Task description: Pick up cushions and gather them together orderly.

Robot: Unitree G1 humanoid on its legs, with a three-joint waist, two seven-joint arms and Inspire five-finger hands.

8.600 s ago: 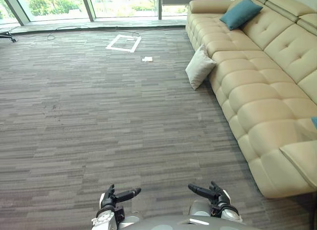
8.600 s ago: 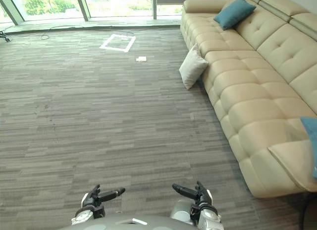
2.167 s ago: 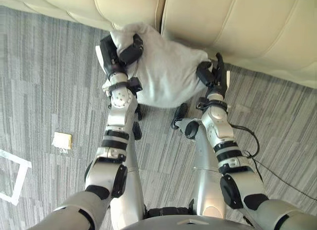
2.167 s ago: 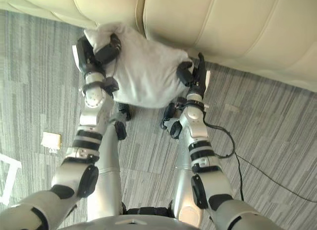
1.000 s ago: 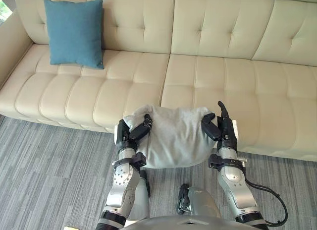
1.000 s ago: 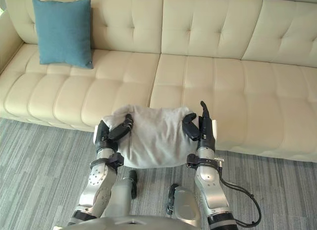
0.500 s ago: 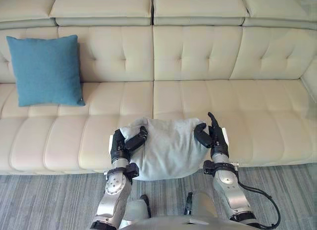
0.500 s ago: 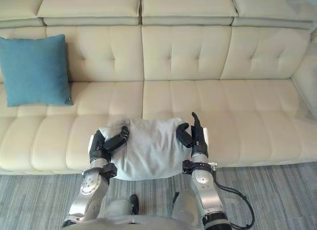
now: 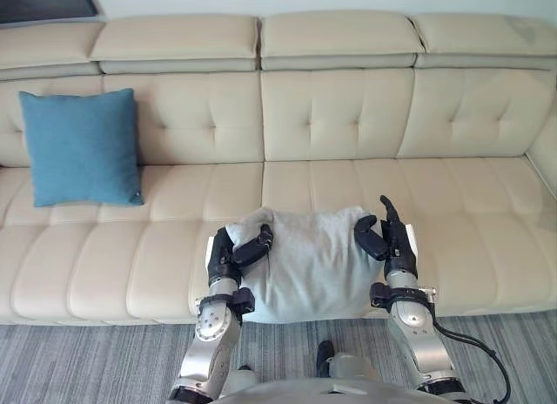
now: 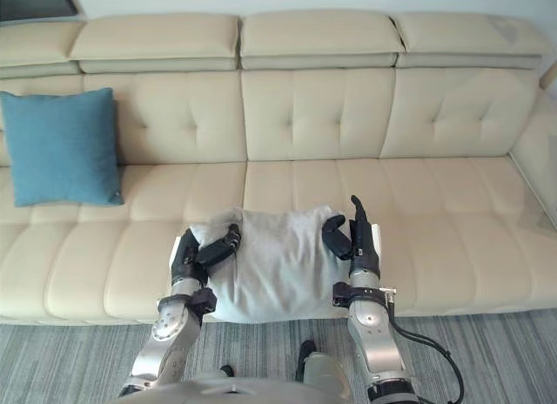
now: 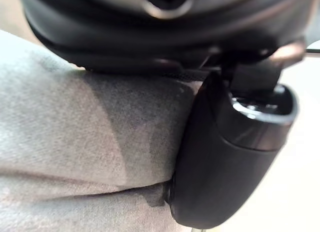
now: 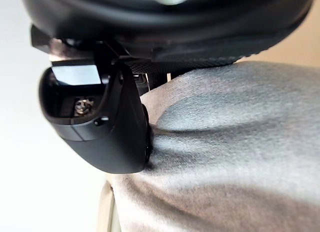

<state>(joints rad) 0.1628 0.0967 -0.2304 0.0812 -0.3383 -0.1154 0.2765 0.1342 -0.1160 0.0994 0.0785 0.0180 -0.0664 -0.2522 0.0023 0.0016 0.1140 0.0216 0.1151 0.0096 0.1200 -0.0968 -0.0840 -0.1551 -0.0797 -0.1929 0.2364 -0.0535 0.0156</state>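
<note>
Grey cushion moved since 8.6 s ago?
Yes: the grey cushion rose from the carpet to the sofa seat edge, held by left hand and right hand.

sofa [image 9: 335, 117] ends cropped, grey cushion [image 9: 309, 265] underside hidden

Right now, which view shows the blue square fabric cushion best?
The left eye view: the blue square fabric cushion stands whole on the cream sofa. The right eye view has it at the frame's edge; the wrist views face the grey cushion.

Both arms reach forward, side by side. The left hand [image 9: 225, 258] and right hand [image 9: 391, 242] clamp the grey cushion [image 9: 309, 263] between them, each thumb resting against its cloth.
</note>
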